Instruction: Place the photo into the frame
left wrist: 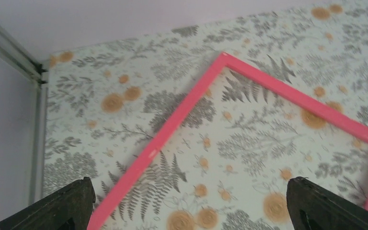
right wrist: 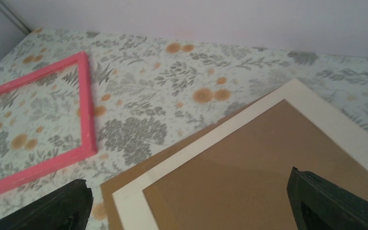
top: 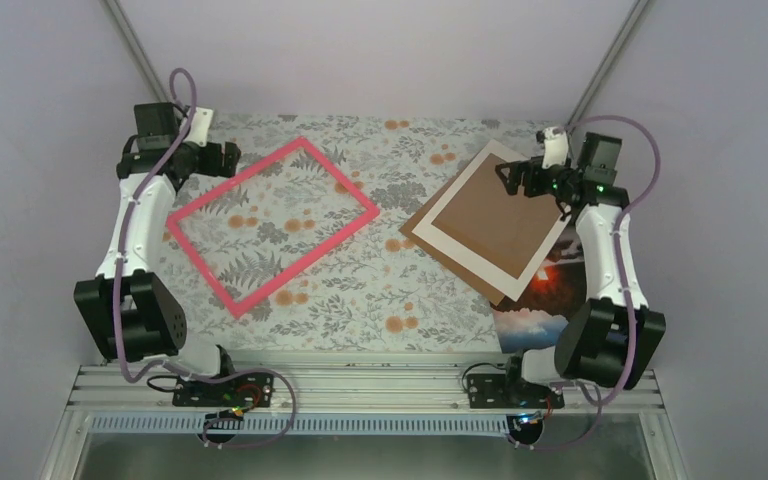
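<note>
The pink frame [top: 341, 176] lies flat and empty on the floral cloth at centre-left; its rail [left wrist: 172, 129] also shows in the left wrist view, and two corners [right wrist: 87, 105] in the right wrist view. The photo [top: 545, 300] lies at the right near edge, mostly hidden under a white mat and a brown board; only its red glow and clouds show. My left gripper [top: 222, 157] [left wrist: 190, 191] hovers open over the frame's far-left rail. My right gripper [top: 510, 178] [right wrist: 187, 191] stands open above the mat, holding nothing.
A white border mat [top: 457, 197] [right wrist: 182, 157] rests on a brown backing board [top: 500, 215] [right wrist: 249, 163] at the right, both covering the photo. Floral cloth [top: 390, 270] covers the table. Grey walls with metal posts close in the back and sides.
</note>
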Controlling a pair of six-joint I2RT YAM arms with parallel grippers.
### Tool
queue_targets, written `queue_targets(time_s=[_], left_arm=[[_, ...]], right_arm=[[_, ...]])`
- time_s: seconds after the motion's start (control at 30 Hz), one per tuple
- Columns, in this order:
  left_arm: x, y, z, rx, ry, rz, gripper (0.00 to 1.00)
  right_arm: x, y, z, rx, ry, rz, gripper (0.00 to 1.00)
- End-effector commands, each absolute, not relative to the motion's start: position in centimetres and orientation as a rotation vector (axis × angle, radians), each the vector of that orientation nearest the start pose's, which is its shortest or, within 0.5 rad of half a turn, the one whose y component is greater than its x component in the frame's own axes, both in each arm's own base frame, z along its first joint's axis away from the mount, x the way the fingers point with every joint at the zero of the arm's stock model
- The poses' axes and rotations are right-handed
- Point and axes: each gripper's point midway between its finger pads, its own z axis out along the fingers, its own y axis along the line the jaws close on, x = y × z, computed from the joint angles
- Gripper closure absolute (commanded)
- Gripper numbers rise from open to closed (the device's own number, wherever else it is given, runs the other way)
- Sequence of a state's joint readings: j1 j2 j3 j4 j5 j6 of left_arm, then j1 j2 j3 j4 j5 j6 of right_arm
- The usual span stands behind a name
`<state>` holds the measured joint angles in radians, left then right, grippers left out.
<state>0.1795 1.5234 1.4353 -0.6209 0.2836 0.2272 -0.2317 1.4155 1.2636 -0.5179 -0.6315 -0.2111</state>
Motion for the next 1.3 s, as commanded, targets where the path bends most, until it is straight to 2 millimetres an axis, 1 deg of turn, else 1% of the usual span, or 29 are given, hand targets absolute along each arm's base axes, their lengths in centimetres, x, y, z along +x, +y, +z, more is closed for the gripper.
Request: queue_targets(time_s=[0.0, 0.07, 0.2, 0.3, 0.4, 0.47, 0.63, 0.77, 0.87, 0.97, 1.07, 1.13, 1.27], left_arm=[[41.6, 0.9, 25.9, 0.308, 2.253, -0.099, 0.0], [40.5, -0.5, 25.4, 0.378, 2.263, -0.121, 0.0], [38.5, -3.2, 24.5, 0.523, 2.275, -0.154, 0.0], [37.3, -4.9, 23.6, 0.632, 2.282, -0.173, 0.0], [36.0, -6.6, 22.3, 0.743, 2.296, -0.174, 0.0], [35.3, -7.5, 21.1, 0.806, 2.309, -0.158, 0.0], [33.2, -10.0, 17.1, 0.966, 2.357, -0.152, 0.0], [32.1, -11.9, 13.9, 1.063, 2.397, -0.153, 0.0], [31.6, -13.5, 12.0, 1.125, 2.411, -0.189, 0.0], [31.4, -15.1, 10.0, 1.185, 2.424, -0.219, 0.0], [31.7, -16.3, 8.5, 1.205, 2.435, -0.231, 0.0], [32.1, -16.8, 7.4, 1.208, 2.451, -0.231, 0.02], [33.3, -17.5, 5.7, 1.177, 2.493, -0.241, 0.12]], right_arm=[[38.9, 2.5, 26.9, -0.357, 2.068, 0.41, 0.0], [37.8, 3.4, 26.9, -0.389, 2.055, 0.407, 0.0], [36.3, 4.3, 27.1, -0.428, 2.031, 0.383, 0.0], [35.4, 4.8, 27.2, -0.455, 2.02, 0.367, 0.0], [35.0, 4.9, 27.3, -0.48, 2.012, 0.344, 0.0], [34.9, 5.0, 27.4, -0.498, 1.998, 0.325, 0.0], [34.7, 4.9, 27.9, -0.495, 1.937, 0.292, 0.0], [34.1, 5.8, 27.5, -0.57, 1.886, 0.293, 0.0], [34.1, 6.2, 26.5, -0.602, 1.905, 0.308, 0.0], [34.6, 5.9, 25.7, -0.576, 1.937, 0.308, 0.0], [34.8, 5.9, 25.2, -0.578, 1.945, 0.306, 0.0], [34.9, 5.8, 24.8, -0.579, 1.947, 0.299, 0.0], [34.8, 6.3, 24.5, -0.631, 1.941, 0.312, 0.0]])
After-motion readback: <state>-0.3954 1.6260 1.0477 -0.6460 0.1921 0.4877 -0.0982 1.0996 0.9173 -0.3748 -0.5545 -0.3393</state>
